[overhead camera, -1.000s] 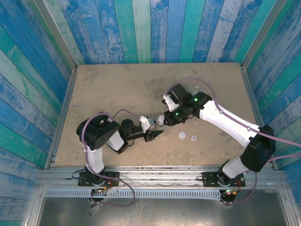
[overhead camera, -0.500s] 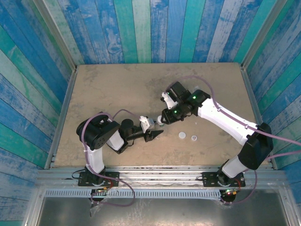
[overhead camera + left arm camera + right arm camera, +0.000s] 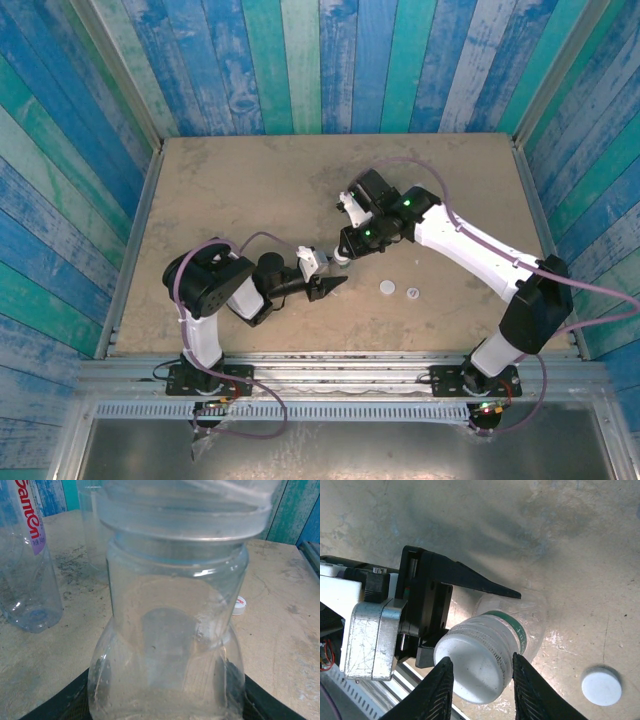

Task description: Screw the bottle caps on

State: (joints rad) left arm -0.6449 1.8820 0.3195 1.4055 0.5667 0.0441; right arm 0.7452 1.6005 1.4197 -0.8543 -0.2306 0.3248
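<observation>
Near the middle of the bench (image 3: 250,190), the left pincer (image 3: 330,285) clamps a clear bottle (image 3: 170,630) by its body. The right pincer (image 3: 481,661) hangs above it, open around the white cap (image 3: 470,672) on the neck. Two loose caps (image 3: 387,288) lie on the bench just right of them.

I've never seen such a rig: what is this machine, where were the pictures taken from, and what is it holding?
Two robot arms are bolted to a table. One picture looks down from above; the other two come from small cameras on each wrist. The left pincer grips a clear bottle, and the right pincer has a finger either side of a white cap on its neck. Two loose caps lie on the table nearby; another bottle with a pink-purple label stands beyond.
</observation>
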